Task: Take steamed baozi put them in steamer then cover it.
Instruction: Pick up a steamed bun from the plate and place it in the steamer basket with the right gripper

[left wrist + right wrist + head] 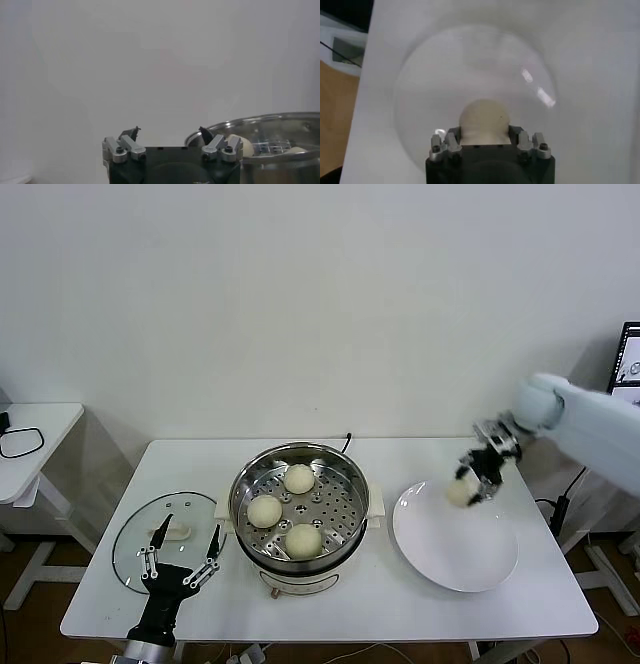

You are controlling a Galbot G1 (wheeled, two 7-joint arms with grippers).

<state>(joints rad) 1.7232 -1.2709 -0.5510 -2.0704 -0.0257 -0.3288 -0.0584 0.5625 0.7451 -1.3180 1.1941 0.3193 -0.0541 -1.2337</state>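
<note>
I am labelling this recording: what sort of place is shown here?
Probably a lab or test room staged as a kitchen: a white table against a bare wall, with a steamer on it, and a monitor at the edge.

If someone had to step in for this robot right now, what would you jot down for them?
Right pincer: shut on the fourth baozi, held above the white plate, which has nothing else on it.
Left pincer: open, idle over the table's front left, beside the glass cover.
Steamer: mid-table, uncovered, three baozi on its perforated tray.
Cover: flat on the table, left of the steamer.
Done: three buns loaded, the last one gripped.
Left: carry that bun to the steamer, set it on the tray, then put the cover on.
</note>
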